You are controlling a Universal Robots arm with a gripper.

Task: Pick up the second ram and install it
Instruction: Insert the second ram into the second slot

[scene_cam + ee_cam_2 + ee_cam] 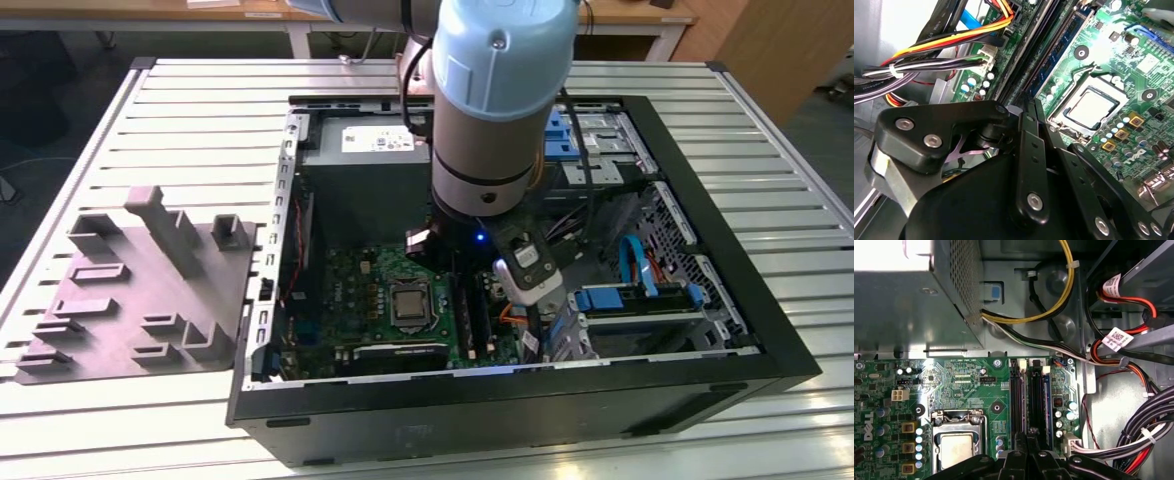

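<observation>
Jaws drawn in until the two black fingers [1026,145] nearly meet at their tips. I cannot tell whether anything thin is pinched between them, so I cannot say that the second ram is in the grip.

- Gripper [1029,106] points down into the open computer case [534,400], tips poised over the long black memory slots [1017,395]. In the first wrist view the gripper [1028,435] sits right at the near end of those slots.
- One dark stick [1040,400] stands seated in a slot just beside the tips, edge-on (chips along its face show in the second wrist view [1061,42]). Cannot tell whether this is the second ram.
- The slot next to it looks bare and black.
- CPU socket [956,445] lies just beside the slots on the green motherboard [964,375].
- On the slots' other side runs a bundle of black, red and yellow cables [1134,440].
- Grey perforated power supply box [909,305] sits beyond the board's far edge.
- In the exterior view the pale blue arm [494,100] comes down from above over the case, with the gripper [531,285] low inside it.
- Grey moulded tray [134,290] lies outside the case on the slatted table [200,120], toward the exterior view's left, well apart from the gripper.
</observation>
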